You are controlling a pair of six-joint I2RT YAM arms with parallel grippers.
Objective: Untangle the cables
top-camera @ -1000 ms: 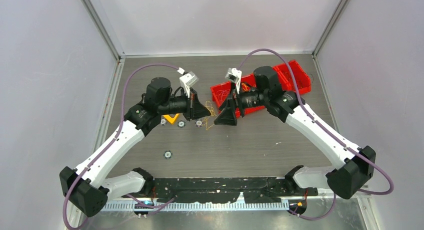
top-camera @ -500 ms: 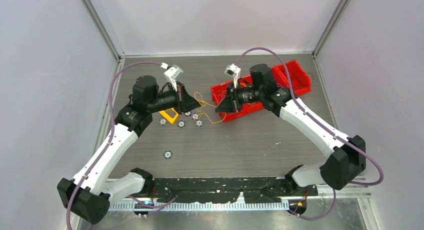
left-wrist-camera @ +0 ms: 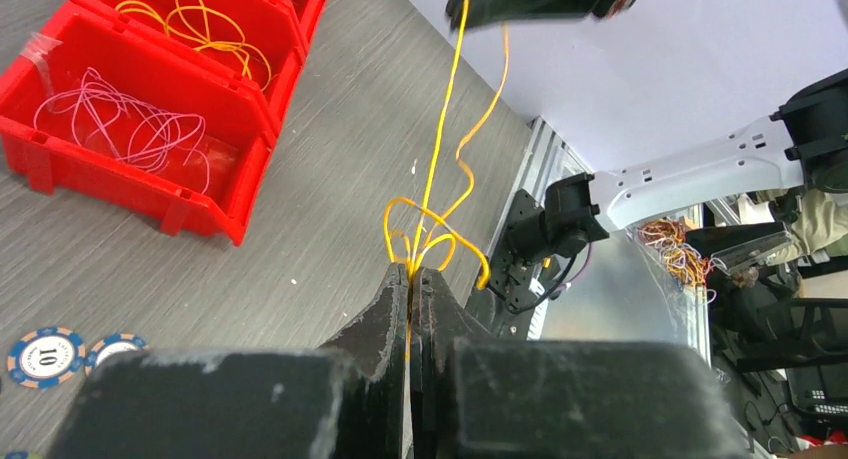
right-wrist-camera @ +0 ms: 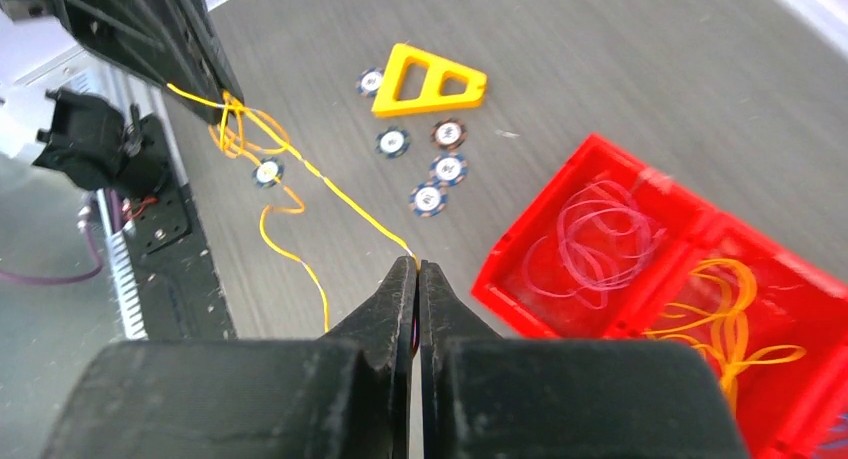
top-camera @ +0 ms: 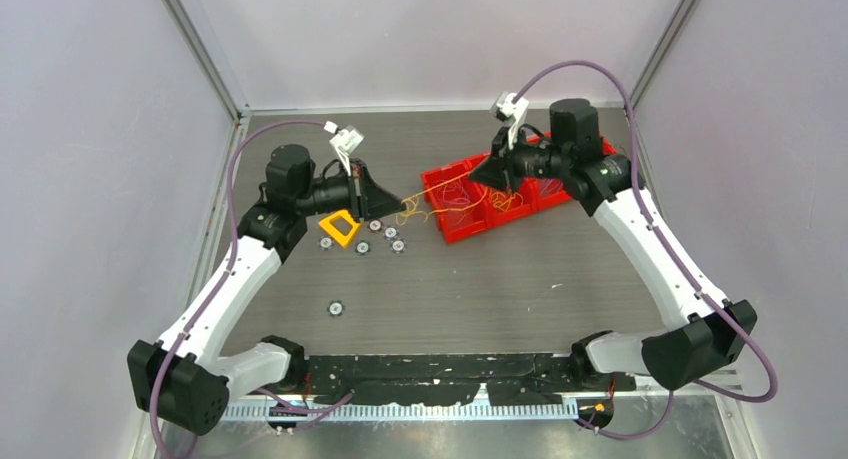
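Observation:
A tangle of thin yellow-orange cables stretches in the air between my two grippers. My left gripper is shut on a looped bunch of these cables, pinched at its tips. One yellow strand runs taut from that bunch to my right gripper, which is shut on it above the red bins. In the top view the right gripper hovers over the bins. Pale purple cables lie in one bin and more yellow cables in the neighbouring one.
A yellow triangular frame lies on the table below the left gripper. Several poker chips sit just right of it, and a lone chip lies nearer the front. The black rail runs along the near edge.
The right gripper shut on a yellow strand, then pulled back right over the red bins. The left gripper held its bunch and shifted left. The tangle between them is drawn out longer.

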